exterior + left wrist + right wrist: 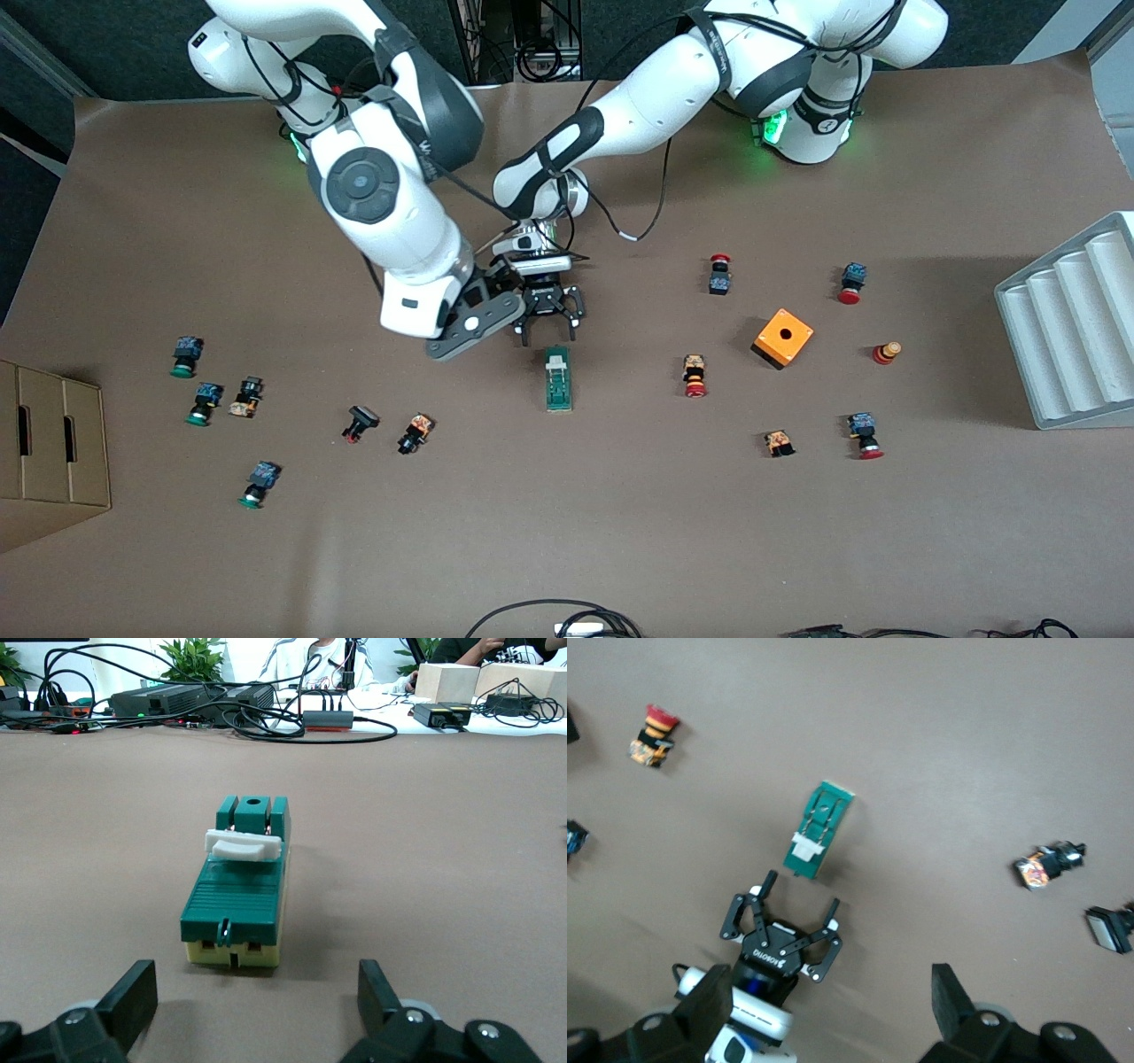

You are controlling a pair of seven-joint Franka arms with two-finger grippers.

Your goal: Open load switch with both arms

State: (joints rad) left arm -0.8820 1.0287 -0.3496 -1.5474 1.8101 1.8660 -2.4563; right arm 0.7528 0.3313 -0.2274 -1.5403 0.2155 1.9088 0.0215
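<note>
Hovering low, my left tool [548, 338] stood wide, clear of the load switch [558, 378] lying just beside it; my right tool [833, 1010], wide too, hung over both.

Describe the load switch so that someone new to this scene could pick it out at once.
On the brown table, look just below the open left gripper, near the middle. The load switch lies flat there, nearer the front camera than that gripper. It is the only long green block, with a white sliding piece; its neighbours are small push buttons.

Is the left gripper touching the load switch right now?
Apart. The left wrist view shows bare table between the open left gripper and the load switch.
</note>
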